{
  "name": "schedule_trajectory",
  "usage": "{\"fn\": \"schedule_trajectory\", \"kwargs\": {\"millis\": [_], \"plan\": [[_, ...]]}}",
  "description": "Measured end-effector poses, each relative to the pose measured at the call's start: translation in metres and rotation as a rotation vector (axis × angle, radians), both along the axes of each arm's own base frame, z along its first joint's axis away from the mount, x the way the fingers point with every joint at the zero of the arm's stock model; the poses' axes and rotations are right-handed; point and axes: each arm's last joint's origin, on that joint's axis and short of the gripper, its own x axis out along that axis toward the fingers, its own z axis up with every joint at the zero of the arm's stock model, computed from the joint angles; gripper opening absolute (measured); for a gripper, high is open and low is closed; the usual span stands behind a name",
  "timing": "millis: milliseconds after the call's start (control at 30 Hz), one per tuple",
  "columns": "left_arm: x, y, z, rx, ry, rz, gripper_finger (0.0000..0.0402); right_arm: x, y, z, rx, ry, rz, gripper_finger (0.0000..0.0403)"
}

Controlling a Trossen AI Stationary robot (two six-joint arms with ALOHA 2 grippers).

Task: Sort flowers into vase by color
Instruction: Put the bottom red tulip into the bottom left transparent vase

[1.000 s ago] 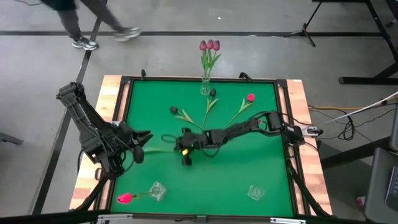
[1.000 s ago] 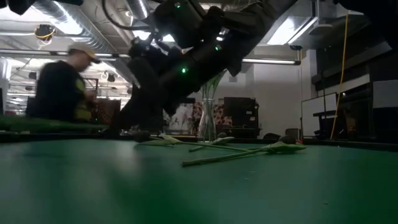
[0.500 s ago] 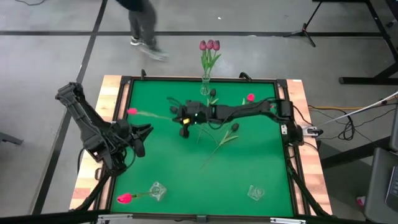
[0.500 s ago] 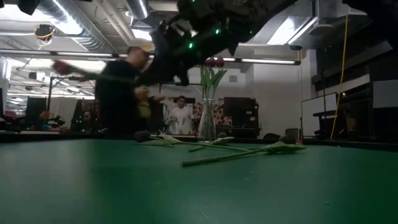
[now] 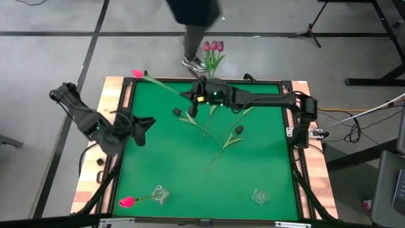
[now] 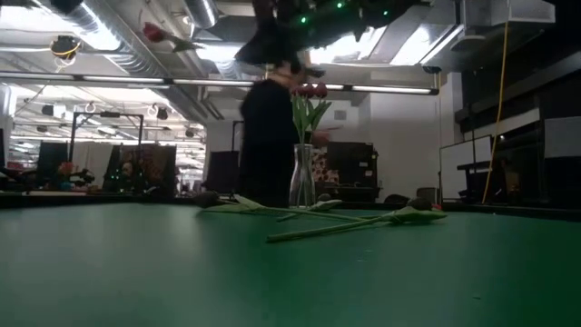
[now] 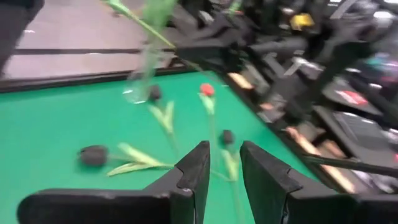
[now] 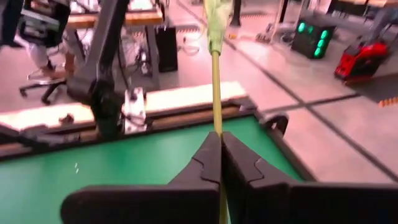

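Observation:
My right gripper point(image 5: 192, 100) hangs above the table's far middle, shut on a pink-red tulip whose head point(image 5: 137, 73) points past the far-left corner; the low view shows that head point(image 6: 156, 32) high up. A glass vase point(image 5: 209, 89) stands at the far edge with three mauve tulips point(image 5: 213, 46) in it. Dark-headed tulips point(image 5: 178, 112) point(image 5: 238, 129) lie flat on the green mat. Another pink tulip point(image 5: 126, 202) lies by a tipped glass point(image 5: 160, 193) near the left corner. My left gripper point(image 5: 143, 130) waits open over the table's left edge. My right gripper pinches the tulip's green stem point(image 8: 216, 118) between its two shut fingers, reaching level from the table's right. The stem point(image 5: 166, 85) runs on forward from the fingertips, roughly in line with them. The whole flower is lifted clear of the table, its head toward the far left.
A person point(image 5: 196, 19) walks on the floor just beyond the far edge, behind the vase. A second small glass point(image 5: 260, 196) sits near the right corner. A red tulip head point(image 7: 207, 89) lies under my right arm. Bare green mat point(image 5: 190, 171) fills the near middle.
My right gripper rose from the table's middle and travelled toward the far edge, staying shut on the stem. The pink-red tulip came off the mat and swung until its head points to the far-left corner. The person walked rightward behind the table.

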Motion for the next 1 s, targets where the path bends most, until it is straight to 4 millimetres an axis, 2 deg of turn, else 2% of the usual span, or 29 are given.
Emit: {"fn": "schedule_trajectory", "kwargs": {"millis": [233, 400, 500, 633, 733, 900, 1000], "plan": [[0.013, 0.002, 0.038, 0.146, -0.104, -0.2, 0.0088, -0.015, 0.007, 0.042, -0.044, -0.188, 0.075, 0.0], [0.03, 0.007, 0.053, 0.286, -0.165, -0.331, 0.0088, -0.029, 0.012, 0.073, -0.049, -0.327, 0.145, 0.0], [0.039, 0.017, 0.052, 0.347, -0.197, -0.356, 0.0088, -0.041, 0.016, 0.09, -0.058, -0.377, 0.206, 0.0], [0.05, 0.037, 0.042, 0.356, -0.198, -0.39, 0.0088, -0.054, 0.031, 0.108, -0.063, -0.429, 0.291, 0.0], [0.057, 0.054, 0.041, 0.368, -0.268, -0.412, 0.0088, -0.059, 0.044, 0.118, -0.078, -0.479, 0.336, 0.0], [0.06, 0.074, 0.05, 0.437, -0.454, -0.538, 0.0088, -0.061, 0.061, 0.124, -0.106, -0.519, 0.406, 0.0], [0.059, 0.081, 0.055, 0.467, -0.506, -0.574, 0.0088, -0.059, 0.067, 0.124, -0.111, -0.557, 0.446, 0.0]]}}
